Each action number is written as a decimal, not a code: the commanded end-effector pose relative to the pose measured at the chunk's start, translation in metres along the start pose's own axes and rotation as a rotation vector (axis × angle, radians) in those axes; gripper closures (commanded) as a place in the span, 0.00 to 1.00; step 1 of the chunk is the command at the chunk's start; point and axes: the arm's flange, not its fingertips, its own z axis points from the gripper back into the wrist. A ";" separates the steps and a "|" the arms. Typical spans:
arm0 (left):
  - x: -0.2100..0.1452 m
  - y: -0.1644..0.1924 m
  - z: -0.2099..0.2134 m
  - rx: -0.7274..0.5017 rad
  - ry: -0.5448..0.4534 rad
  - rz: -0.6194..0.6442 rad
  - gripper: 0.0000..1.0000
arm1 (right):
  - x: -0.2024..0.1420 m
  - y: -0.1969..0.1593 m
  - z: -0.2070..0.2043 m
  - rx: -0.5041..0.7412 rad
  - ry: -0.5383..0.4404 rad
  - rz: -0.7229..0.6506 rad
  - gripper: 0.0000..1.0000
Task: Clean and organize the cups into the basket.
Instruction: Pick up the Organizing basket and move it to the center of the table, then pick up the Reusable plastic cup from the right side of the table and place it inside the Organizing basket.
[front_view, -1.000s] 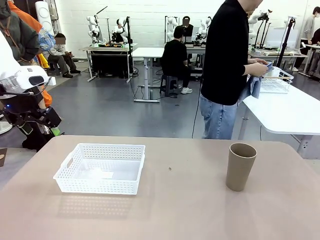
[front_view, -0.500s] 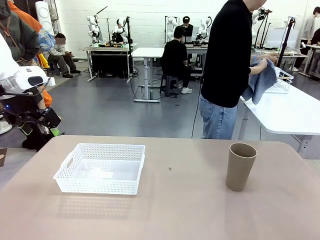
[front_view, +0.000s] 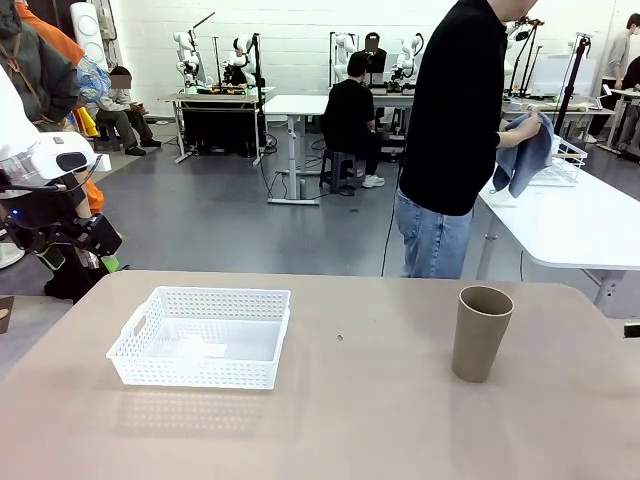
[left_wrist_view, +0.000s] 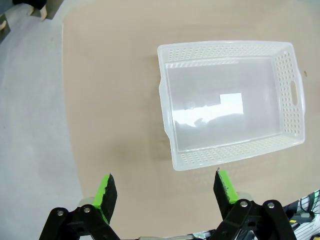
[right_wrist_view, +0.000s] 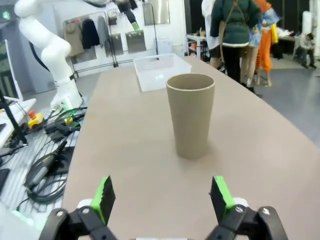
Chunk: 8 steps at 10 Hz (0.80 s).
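A beige tabletop (front_view: 360, 420) carries a white perforated basket (front_view: 195, 372) toward its left and one upright tan tumbler (front_view: 481, 335) well apart at its right

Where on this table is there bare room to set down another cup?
Bare tabletop runs between the basket and the cup, and along the near edge in front of both. The basket holds no cups. Nowhere is crowded.

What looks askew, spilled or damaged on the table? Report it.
Nothing stands out. The tan cup stands upright and whole; the white basket sits flat, with no cups in it. No spill shows on the table.
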 end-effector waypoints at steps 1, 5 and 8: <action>0.001 -0.002 0.001 0.006 -0.001 -0.004 0.00 | 0.000 0.001 0.001 0.014 -0.014 0.002 0.00; 0.014 -0.004 -0.027 0.059 0.073 0.008 0.00 | 0.001 0.001 0.001 -0.001 -0.004 0.000 0.00; 0.031 -0.017 -0.072 0.046 0.180 0.008 0.00 | -0.033 -0.037 -0.039 0.088 0.029 0.052 0.00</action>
